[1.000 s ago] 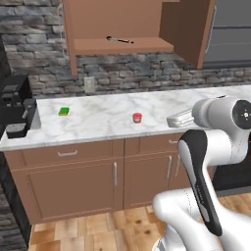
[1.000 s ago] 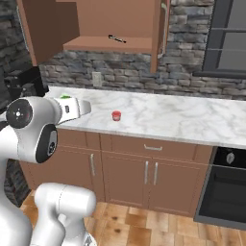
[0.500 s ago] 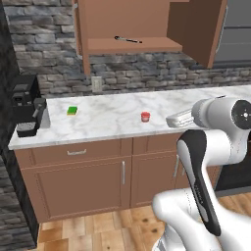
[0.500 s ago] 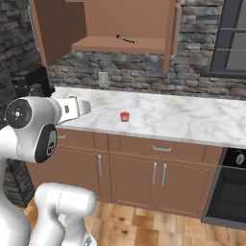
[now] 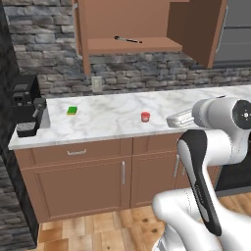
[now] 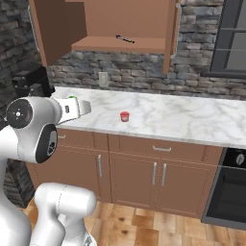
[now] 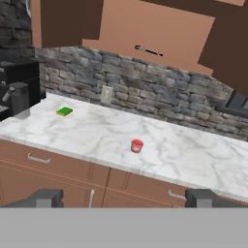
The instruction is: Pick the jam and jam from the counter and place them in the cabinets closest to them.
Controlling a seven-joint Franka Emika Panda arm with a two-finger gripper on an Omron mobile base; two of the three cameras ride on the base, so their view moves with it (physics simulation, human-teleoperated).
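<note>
We see a glossy white arm of rounded segments, black joint bands and 1 round grey end cap.

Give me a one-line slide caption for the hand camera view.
Open gripper faces a small red jam jar on the marble counter below an open cabinet.

The base drove left along the worktop; jam and cabinet shifted right in both base views.
</note>
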